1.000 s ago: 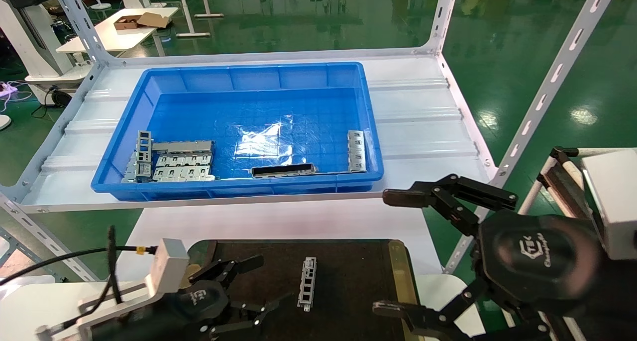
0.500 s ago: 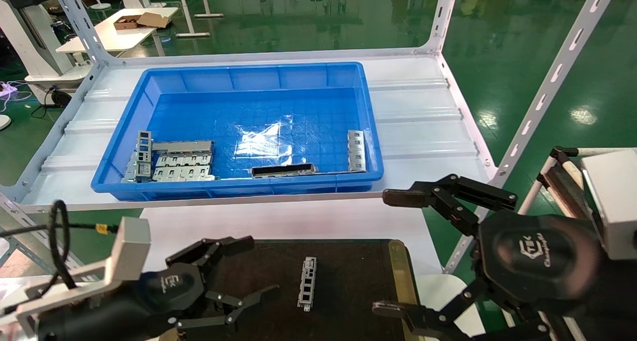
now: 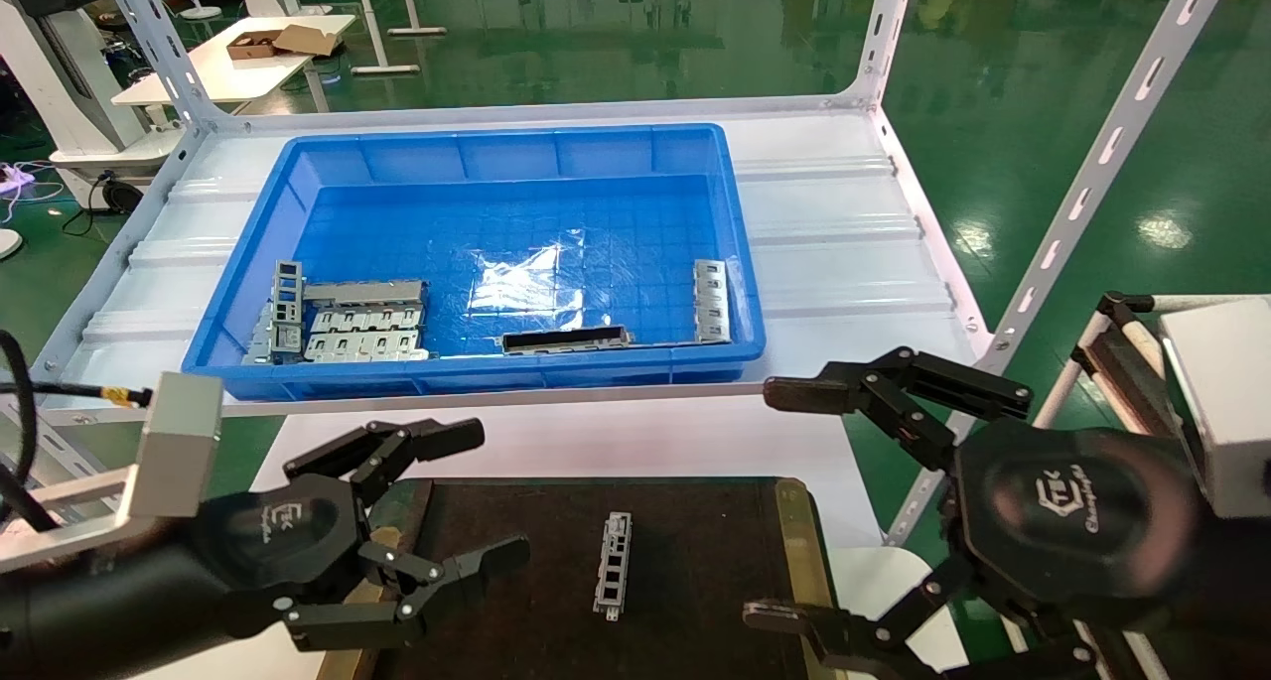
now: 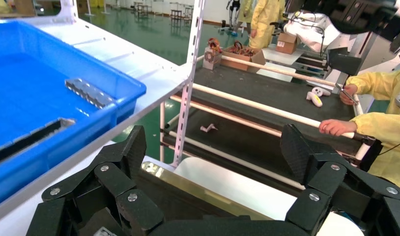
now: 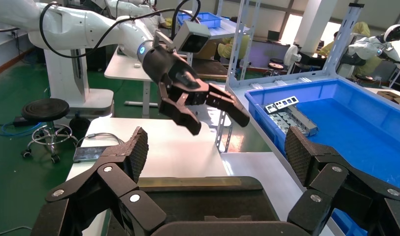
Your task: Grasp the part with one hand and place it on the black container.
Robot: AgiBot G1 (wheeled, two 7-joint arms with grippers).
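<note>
The part (image 3: pixel 614 564), a narrow silver channel with square cutouts, lies flat on the black container (image 3: pixel 695 551), near its middle. My left gripper (image 3: pixel 482 493) hovers over the tray's left edge, open and empty, a hand's width left of the part. In the left wrist view the left gripper (image 4: pixel 214 147) has its fingers spread wide over the tray's brass rim (image 4: pixel 198 184). My right gripper (image 3: pixel 784 506) hangs open and empty off the tray's right side. The right wrist view shows the right gripper (image 5: pixel 217 147) open above the black container (image 5: pixel 203 201), with the left gripper (image 5: pixel 198 105) farther off.
A deep blue bin (image 3: pixel 248 293) sits on the white shelf behind the tray. It holds several grey stamped plates (image 3: pixel 353 325), a dark strip (image 3: pixel 566 340) and another narrow channel (image 3: pixel 711 301). White shelf posts (image 3: pixel 1082 194) rise at the right.
My left hand has risen almost straight up near the tray's left edge, fingers open throughout. The part and the right arm have not moved.
</note>
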